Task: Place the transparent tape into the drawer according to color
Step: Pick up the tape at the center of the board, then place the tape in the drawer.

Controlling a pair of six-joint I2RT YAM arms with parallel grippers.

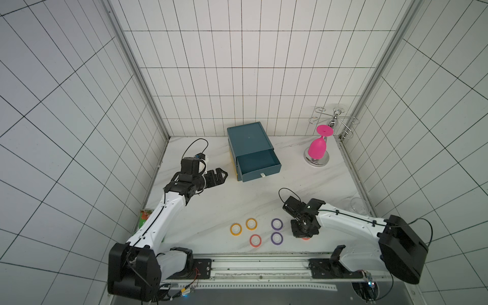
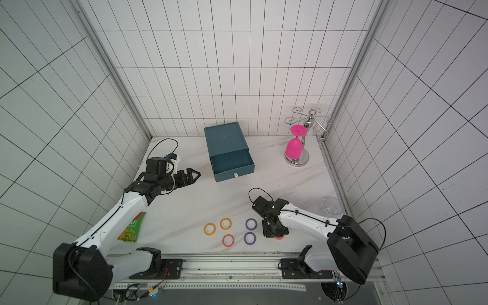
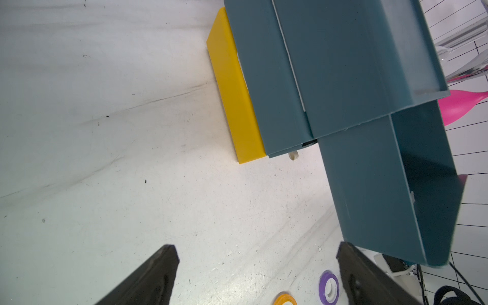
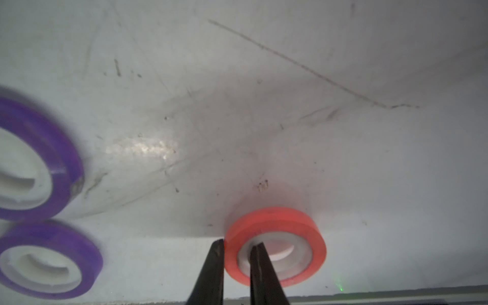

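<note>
Item in hand: red tape ring (image 4: 274, 232), flat, glossy, with a pale plastic core, lying on the white marbled tabletop (image 1: 264, 200) close to its front edge. Right gripper (image 4: 237, 244): narrow black fingers are closed onto the ring's wall, one outside the rim and one down in the core. Left gripper (image 1: 220, 175): fingers are spread wide with nothing held, just beside the teal plastic drawer cabinet (image 1: 248, 137). Remaining stock, all flat on the tabletop between the arms: second red tape ring (image 1: 255, 240), rear purple tape ring (image 1: 277, 224), front purple tape ring (image 1: 276, 238), rear orange-yellow tape ring (image 1: 251, 224), front orange-yellow tape ring (image 1: 235, 229). Cabinet: the teal top drawer (image 1: 260, 173) is pulled out and looks to hold nothing; the teal drawer below it is shut. Hazards, as judged: the pinch takes only one thin wall, so the ring may swing or slip free on the lift. A dragged ring could go over the nearby front edge or knock the purple pair. No red drawer shows, so a colour mismatch is possible. The raised drawer wall could catch a low carry. Markings: the green-and-orange snack packet (image 2: 132, 228) under the left arm bears printed characters too small to read. The small white tab (image 1: 262, 174) on the open drawer shows no legible writing. None is seen on the tapes.
</note>
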